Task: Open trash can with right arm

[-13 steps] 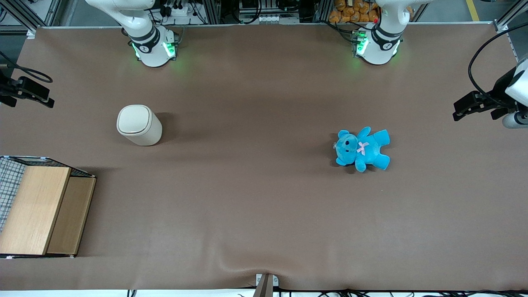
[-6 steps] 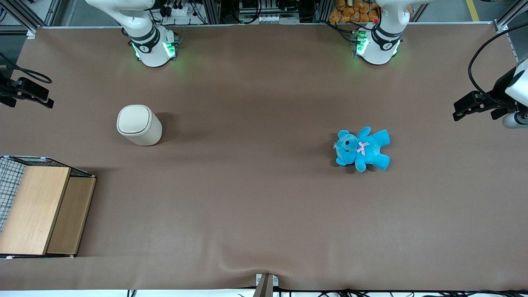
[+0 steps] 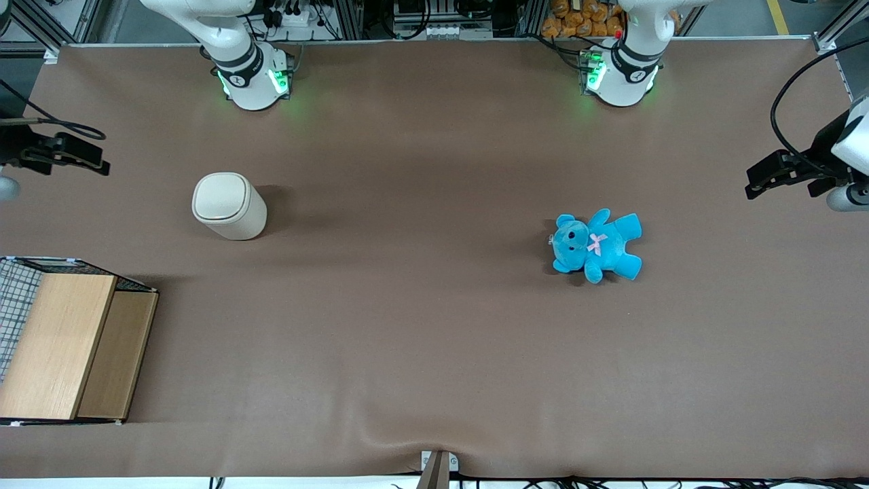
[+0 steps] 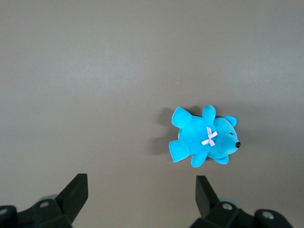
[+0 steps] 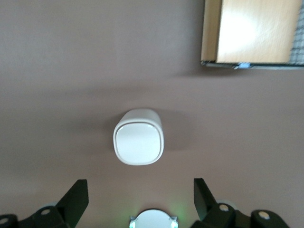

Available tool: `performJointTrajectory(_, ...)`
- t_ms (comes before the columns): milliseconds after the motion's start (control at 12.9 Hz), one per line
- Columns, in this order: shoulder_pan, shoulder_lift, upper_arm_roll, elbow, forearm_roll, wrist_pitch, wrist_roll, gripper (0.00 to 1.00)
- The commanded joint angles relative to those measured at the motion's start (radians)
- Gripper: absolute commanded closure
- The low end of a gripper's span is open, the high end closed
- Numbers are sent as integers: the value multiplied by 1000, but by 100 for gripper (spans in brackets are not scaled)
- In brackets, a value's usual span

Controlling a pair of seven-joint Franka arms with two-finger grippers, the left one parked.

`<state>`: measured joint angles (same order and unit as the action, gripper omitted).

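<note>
The brown worktop (image 3: 434, 326) spreads under me, with the wooden box (image 3: 64, 346) at my working end nearer the front camera, and the trash can (image 3: 229, 205) upright between that box and my arm's base (image 3: 251, 78), lid shut. My right arm (image 3: 204, 20) holds my end effector (image 3: 71, 155) high near the worktop's edge, well apart from the trash can (image 5: 138, 137); my wrist view shows its fingers (image 5: 76, 197) spread wide, empty. The blue teddy (image 3: 596, 244) lies toward the parked arm's end, unseen from my right wrist.
</note>
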<state>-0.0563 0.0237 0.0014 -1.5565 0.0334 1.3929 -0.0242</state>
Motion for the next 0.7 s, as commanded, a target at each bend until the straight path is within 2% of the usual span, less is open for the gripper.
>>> performJointTrajectory(0,3,-50,2,-104,36,9,33,25)
performJointTrajectory(233,4,-56,2,-177,46,21,49,66)
performJointTrajectory(388,1,-59,0,-226,63,44,47,84)
performJointTrajectory(466,0,-67,0,-243,69,47,37,88)
performJointTrajectory(621,9,-80,3,-257,83,43,35,90)
